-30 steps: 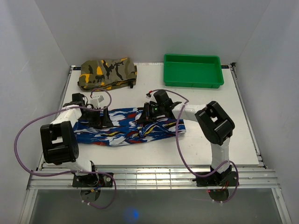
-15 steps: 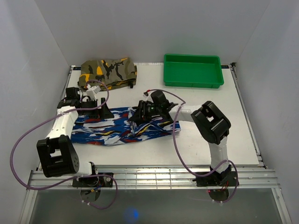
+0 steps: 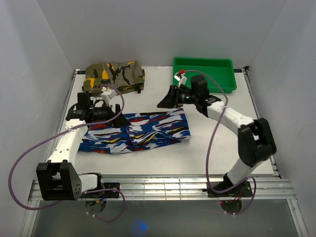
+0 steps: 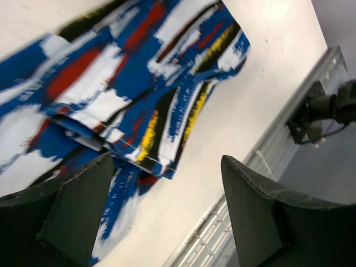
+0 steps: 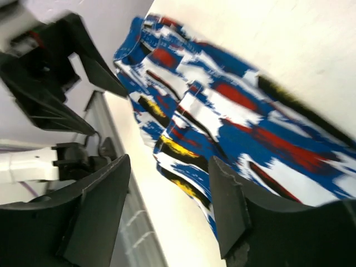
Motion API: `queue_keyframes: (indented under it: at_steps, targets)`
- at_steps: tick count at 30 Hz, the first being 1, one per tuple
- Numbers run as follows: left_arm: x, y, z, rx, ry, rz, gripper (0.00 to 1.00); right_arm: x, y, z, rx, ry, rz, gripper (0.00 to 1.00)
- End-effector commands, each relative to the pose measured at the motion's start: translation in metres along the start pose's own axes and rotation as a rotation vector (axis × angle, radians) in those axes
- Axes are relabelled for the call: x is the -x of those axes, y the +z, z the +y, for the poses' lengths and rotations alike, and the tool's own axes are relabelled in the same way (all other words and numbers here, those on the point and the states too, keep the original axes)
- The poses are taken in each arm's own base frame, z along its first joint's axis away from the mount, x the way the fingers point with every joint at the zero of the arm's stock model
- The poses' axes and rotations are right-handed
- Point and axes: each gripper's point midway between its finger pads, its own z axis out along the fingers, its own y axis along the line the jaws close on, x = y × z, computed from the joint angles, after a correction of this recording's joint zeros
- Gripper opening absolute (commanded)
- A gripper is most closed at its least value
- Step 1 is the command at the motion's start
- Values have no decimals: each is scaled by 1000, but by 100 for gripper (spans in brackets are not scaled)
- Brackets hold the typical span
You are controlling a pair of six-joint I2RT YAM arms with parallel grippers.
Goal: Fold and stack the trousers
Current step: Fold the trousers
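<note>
Your biggest risk is the fold coming apart: the trousers [image 3: 136,132] lie as a long, loosely doubled band on the table [image 3: 222,143], and the left wrist view shows several hem layers stacked unevenly at one end. If you pinch only the top layer, the rest will likely slide out and the band will open again. Next comes the stacking. If the pile belongs on the camouflage garment [image 3: 113,76] at the far left corner, a one-ended lift would let the free end trail and unroll on the way there. A lesser hazard is a low sweep, where a fingertip could catch the cloth and skew it toward the green tray [image 3: 174,74]. The smallest is the purple cable [image 3: 29,143] looping beside the left arm, which could brush the near left end of the band. Neither hand is holding anything. The left gripper [image 3: 114,114] has its jaws spread wide and bare, and so does the right gripper [image 3: 165,100]. The trousers sit in the near-middle of the table. Their far left portion lies under the left gripper, which appears to hover well above the print without touching it. The right gripper is beyond the far edge of the band, between it and the tray and apart from the fabric, and its camera looks back along the cloth toward the other hand.
</note>
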Motion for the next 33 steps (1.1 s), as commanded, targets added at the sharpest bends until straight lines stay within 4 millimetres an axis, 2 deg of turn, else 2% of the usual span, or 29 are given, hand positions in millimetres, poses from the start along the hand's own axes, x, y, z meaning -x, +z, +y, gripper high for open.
queue_keyframes:
  at_steps: [1, 2, 4, 6, 7, 8, 13, 16, 20, 23, 24, 26, 27, 29, 30, 33]
  targets:
    - [-30, 27, 0, -15, -117, 102, 85, -29, -46, -20, -107, -297, 113, 63]
    - [-38, 30, 4, -10, -162, 124, 84, -52, -57, -32, -163, -267, 197, 63]
    - [-49, 35, 10, 19, -253, 155, 85, -72, -74, -57, -283, -293, 255, 64]
    - [-51, 37, 17, 58, -282, 161, 89, -96, -91, -74, -346, -326, 298, 68]
    - [-50, 38, 18, 58, -293, 155, 89, -102, -97, -83, -387, -345, 307, 73]
    - [-52, 40, 19, 63, -319, 159, 89, -106, -102, -89, -416, -380, 319, 85]
    - [-74, 53, 29, 64, -460, 232, 86, -126, -128, -122, -543, -533, 375, 95]
    - [-73, 61, 35, 55, -491, 231, 86, -124, -133, -128, -567, -662, 342, 98]
    - [-79, 71, 43, 57, -549, 265, 81, -115, -136, -133, -615, -771, 276, 92]
    - [-78, 77, 44, 28, -572, 260, 78, -103, -135, -128, -613, -867, 193, 90]
    - [-77, 79, 45, 22, -592, 257, 76, -108, -135, -129, -612, -876, 192, 90]
    - [-76, 85, 45, -4, -604, 254, 71, -105, -131, -131, -616, -902, 184, 90]
    - [-74, 86, 46, -9, -608, 250, 64, -104, -129, -132, -616, -909, 180, 90]
    - [-68, 88, 45, -33, -596, 233, 57, -100, -128, -134, -622, -932, 166, 92]
    - [-63, 88, 44, -36, -586, 221, 48, -98, -124, -135, -621, -944, 161, 93]
    - [-55, 87, 45, -26, -566, 202, 32, -94, -122, -142, -661, -942, 150, 100]
